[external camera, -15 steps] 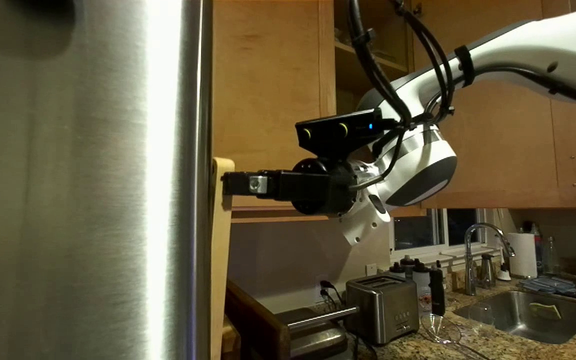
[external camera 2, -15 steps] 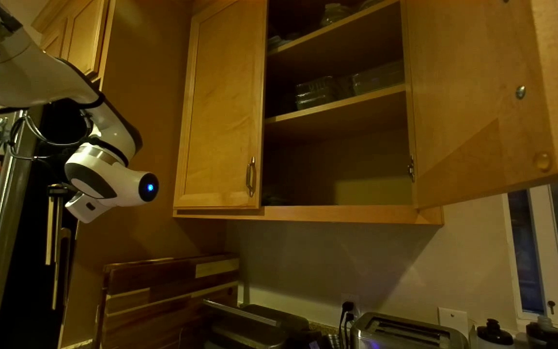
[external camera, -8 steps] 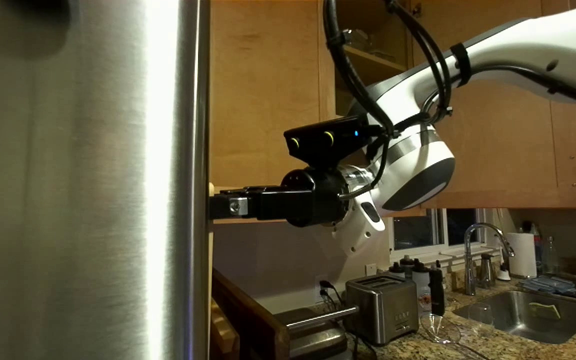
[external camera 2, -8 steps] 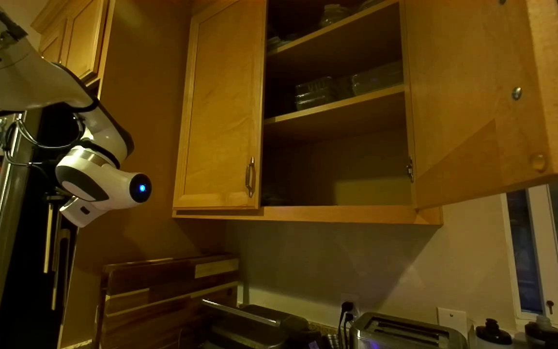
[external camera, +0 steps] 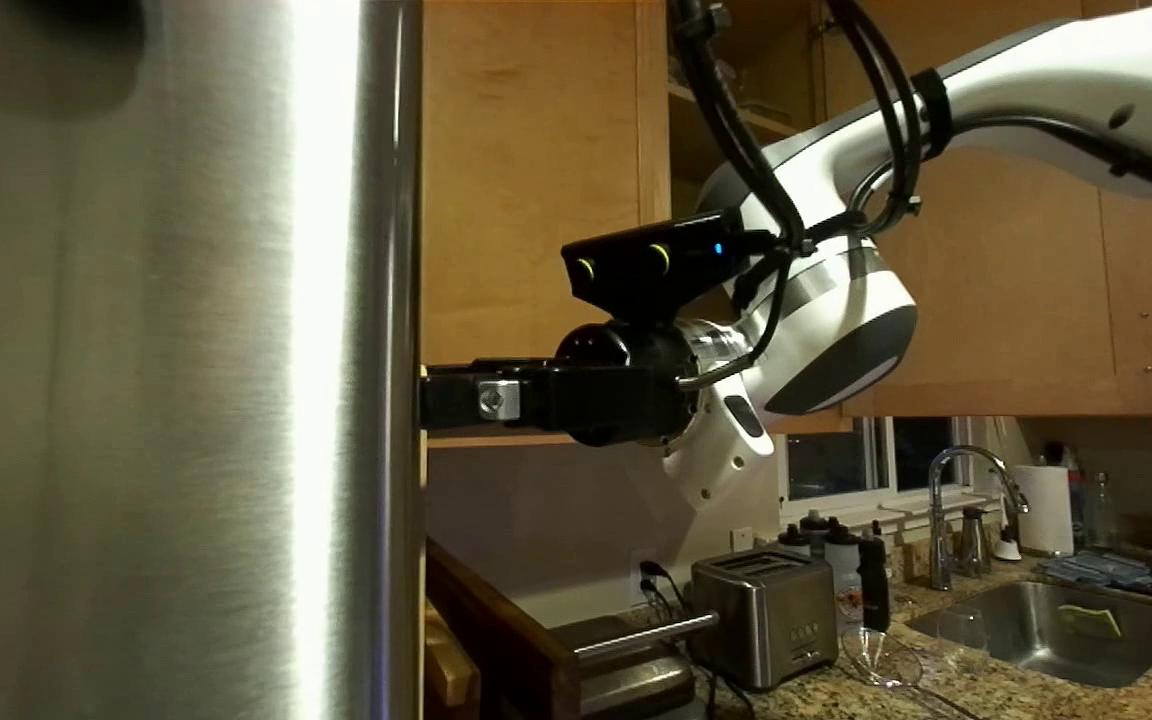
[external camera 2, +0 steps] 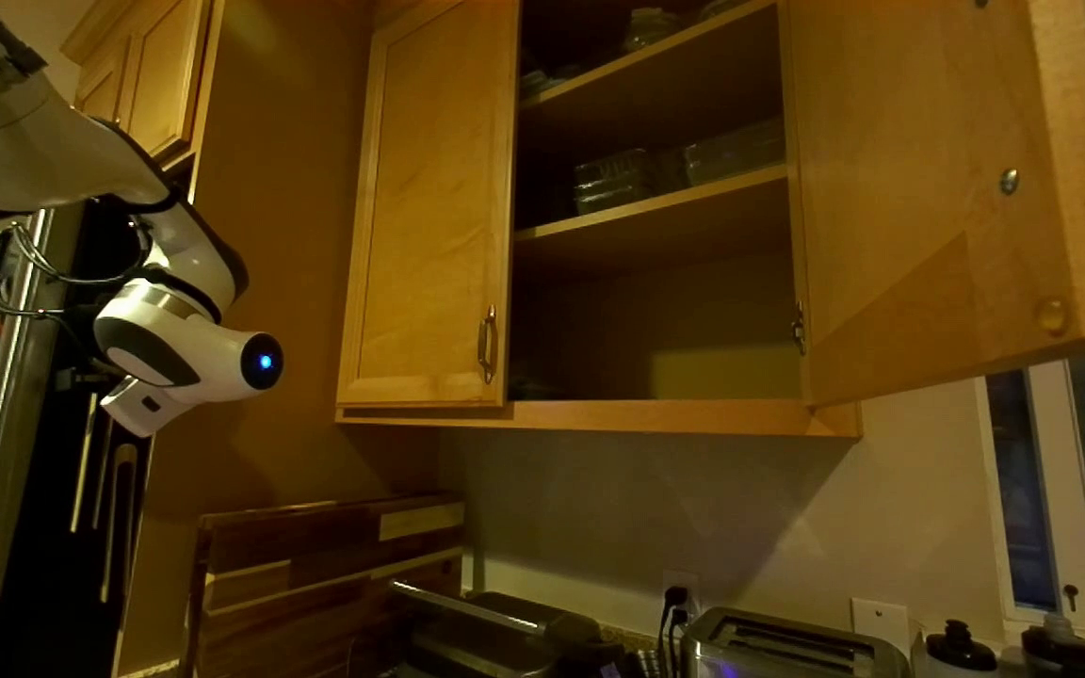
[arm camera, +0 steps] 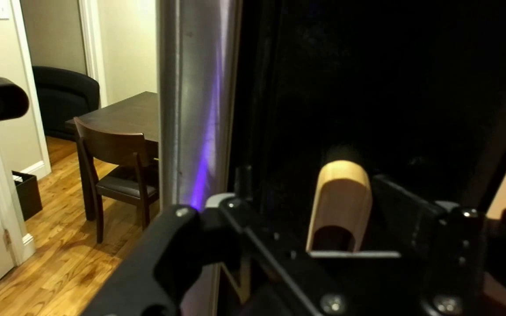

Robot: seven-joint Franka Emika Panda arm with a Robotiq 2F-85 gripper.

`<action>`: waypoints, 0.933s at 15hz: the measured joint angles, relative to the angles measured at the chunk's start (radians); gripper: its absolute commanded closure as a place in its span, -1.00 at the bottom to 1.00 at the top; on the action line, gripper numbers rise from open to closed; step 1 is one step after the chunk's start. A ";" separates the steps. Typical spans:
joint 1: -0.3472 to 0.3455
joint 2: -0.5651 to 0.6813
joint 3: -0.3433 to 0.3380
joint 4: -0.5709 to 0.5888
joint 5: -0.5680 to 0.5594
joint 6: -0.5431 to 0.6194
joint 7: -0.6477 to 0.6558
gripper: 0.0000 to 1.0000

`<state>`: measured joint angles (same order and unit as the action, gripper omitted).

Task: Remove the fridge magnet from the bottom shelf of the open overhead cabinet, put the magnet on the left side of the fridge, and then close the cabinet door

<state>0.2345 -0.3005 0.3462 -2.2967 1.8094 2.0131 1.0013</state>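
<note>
- Gripper [external camera: 425, 402] sits slightly higher than half a second ago in an exterior view, fingers [external camera: 451, 403] beside the fridge [external camera: 176, 360].
- Cabinet door [external camera 2: 929, 179] stands open in an exterior view, far from the fingers.
- Wrist view: fingers wide apart, contact unclear; arched wooden piece [arm camera: 344, 195], probably the magnet, between them, long axis downward.

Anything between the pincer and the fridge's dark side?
It seems so: in the wrist view, a light wooden piece shows ahead of the pincer, in front of the fridge's dark side. I can't tell whether the pincer holds it, or whether it is the magnet itself.
</note>
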 measured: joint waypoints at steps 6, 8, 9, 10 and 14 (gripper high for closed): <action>0.002 -0.037 -0.026 -0.012 -0.003 -0.016 0.000 -1.00; 0.000 -0.062 -0.054 -0.031 -0.005 -0.017 0.001 -1.00; -0.001 -0.077 -0.070 -0.045 -0.007 -0.017 0.002 -1.00; -0.003 -0.092 -0.085 -0.060 -0.010 -0.017 0.003 -1.00; -0.030 -0.147 -0.139 -0.120 -0.073 -0.017 0.024 -1.00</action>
<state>0.2044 -0.4477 0.2075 -2.4167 1.7364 1.9959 1.0251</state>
